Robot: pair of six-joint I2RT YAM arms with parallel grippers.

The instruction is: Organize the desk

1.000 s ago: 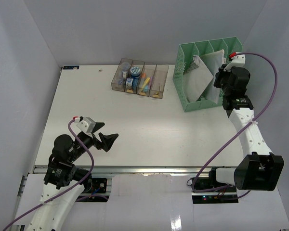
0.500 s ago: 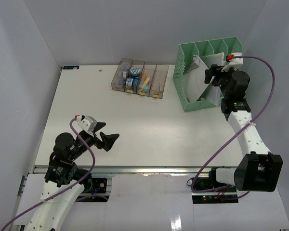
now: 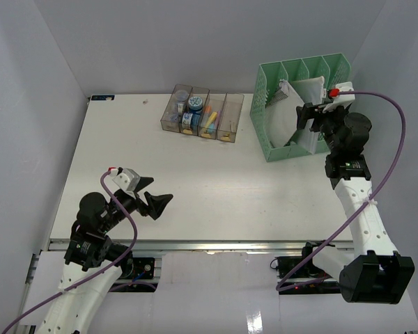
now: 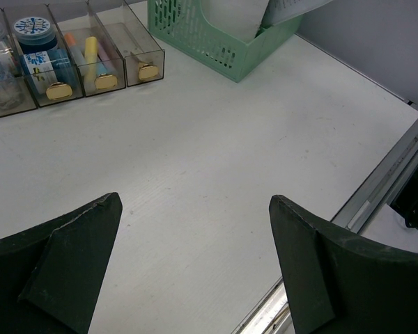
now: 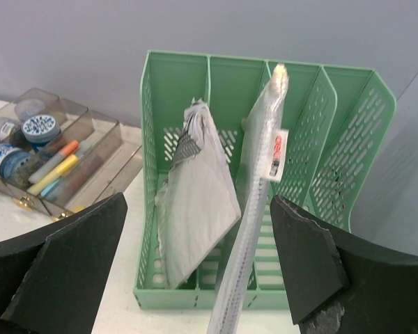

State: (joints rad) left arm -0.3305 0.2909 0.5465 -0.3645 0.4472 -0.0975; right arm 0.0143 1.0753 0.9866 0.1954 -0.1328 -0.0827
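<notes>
The desk is a large white tabletop with a silver rail along its near edge. My left gripper hangs open and holds nothing over the near left of the desk. My right gripper stands open just above the green file rack at the back right. In the right wrist view a clear plastic folder leans upright in the rack. It rises between my spread fingers, apart from both. A grey pouch slumps in the compartment to its left.
A row of clear brownish bins with pens, tape and small jars stands at the back middle, left of the rack. Grey walls close in the desk on the left, the back and the right. The rack's two right compartments hold nothing.
My right gripper has gone from shut to open, letting go of the clear folder in the rack, and has drawn back a little. The left arm has barely moved.
</notes>
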